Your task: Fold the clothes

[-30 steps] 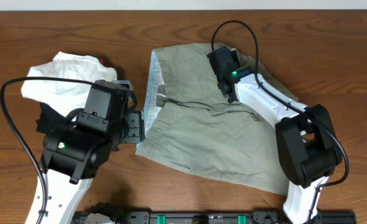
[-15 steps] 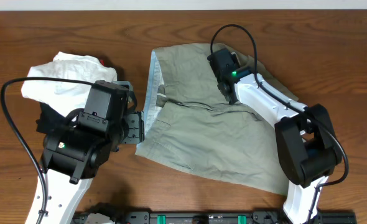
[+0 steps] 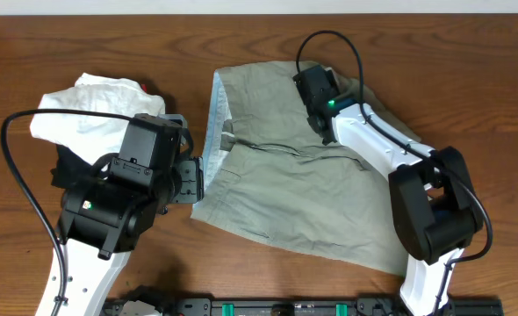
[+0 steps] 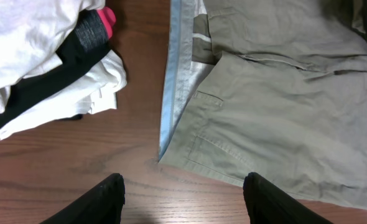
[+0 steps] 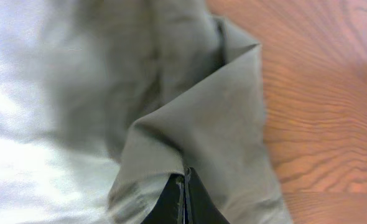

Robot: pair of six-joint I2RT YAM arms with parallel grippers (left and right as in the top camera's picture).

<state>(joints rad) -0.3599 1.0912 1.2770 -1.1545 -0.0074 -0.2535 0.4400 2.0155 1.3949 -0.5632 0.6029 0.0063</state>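
The khaki grey-green shorts (image 3: 303, 193) lie spread over the middle and right of the table, with the pale blue inner waistband (image 3: 213, 123) at their left edge. My right gripper (image 3: 319, 110) is over the far part of the shorts. In the right wrist view its fingers (image 5: 183, 179) are shut on a raised fold of the khaki cloth (image 5: 196, 118). My left gripper (image 3: 192, 180) is open and empty just left of the waistband. In the left wrist view its fingers (image 4: 183, 186) hover over bare wood in front of the shorts' near waistband corner (image 4: 165, 152).
A pile of white and black garments with a red bit (image 3: 92, 114) lies at the far left, and also shows in the left wrist view (image 4: 40, 56). The wooden table (image 3: 241, 272) shows in front of the shorts. The right arm's cable (image 3: 338, 39) arches over the far edge.
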